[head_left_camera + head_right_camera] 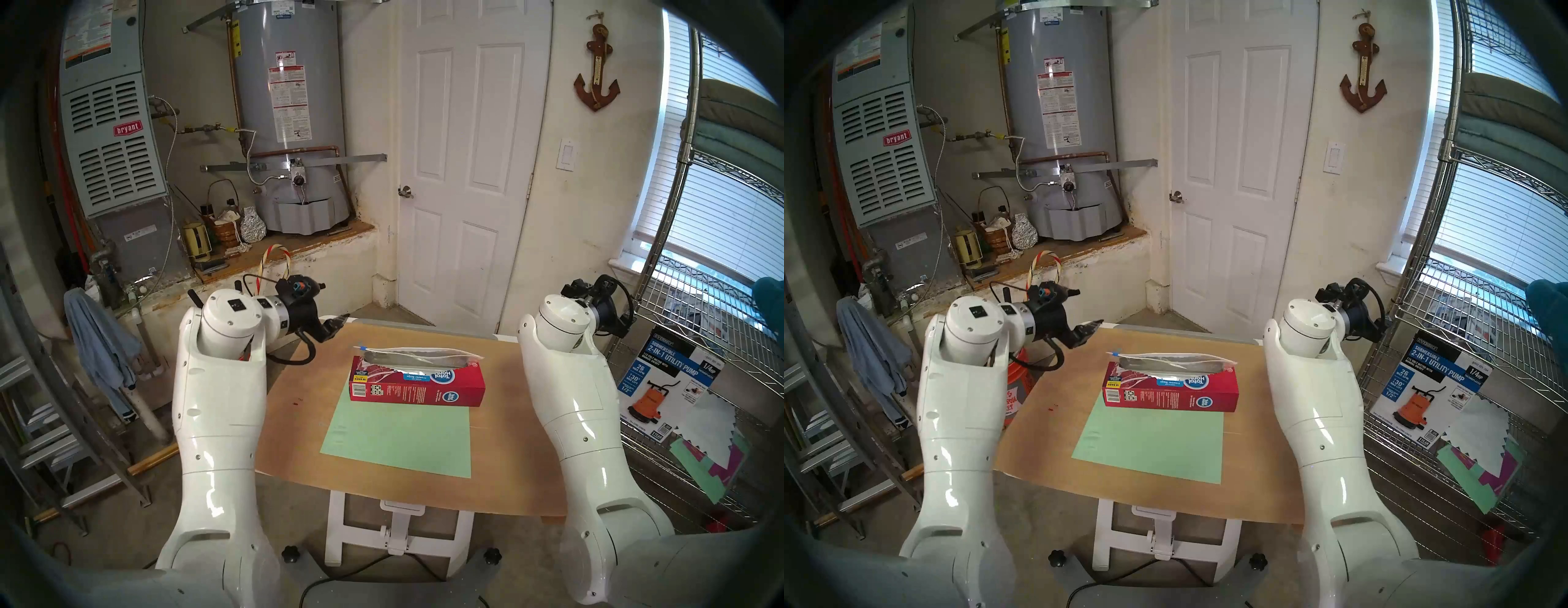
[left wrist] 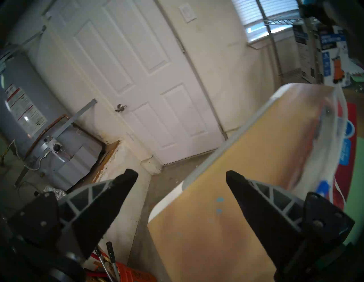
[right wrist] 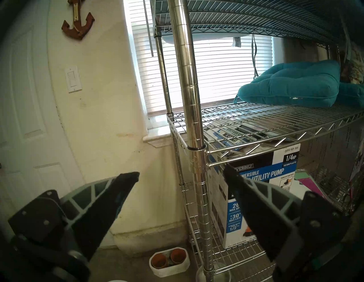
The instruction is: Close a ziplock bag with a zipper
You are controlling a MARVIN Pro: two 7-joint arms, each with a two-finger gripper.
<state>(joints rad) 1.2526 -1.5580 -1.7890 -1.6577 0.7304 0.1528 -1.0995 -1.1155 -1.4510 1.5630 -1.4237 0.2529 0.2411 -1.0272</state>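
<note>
The clear ziplock bag (image 1: 418,354) lies along the top back edge of a red cardboard box (image 1: 418,388) at the far middle of the table (image 1: 297,424). Its mouth gapes along most of its length. The blue zipper (image 1: 361,347) sits at the bag's left end, also visible in the head right view (image 1: 1114,353). My left gripper (image 1: 339,323) hovers open above the table's far left corner, a short way left of the zipper and apart from it; its wrist view (image 2: 181,173) shows nothing between the fingers. My right gripper (image 3: 181,173) is open and empty, off the table's right side, facing a wire shelf.
A green paper sheet (image 1: 399,437) lies in front of the red box. A chrome wire shelf (image 1: 700,339) with a pump carton (image 1: 666,390) stands close to the right arm. An orange bucket (image 1: 1015,395) sits under the left arm. A white door (image 1: 466,170) is behind the table.
</note>
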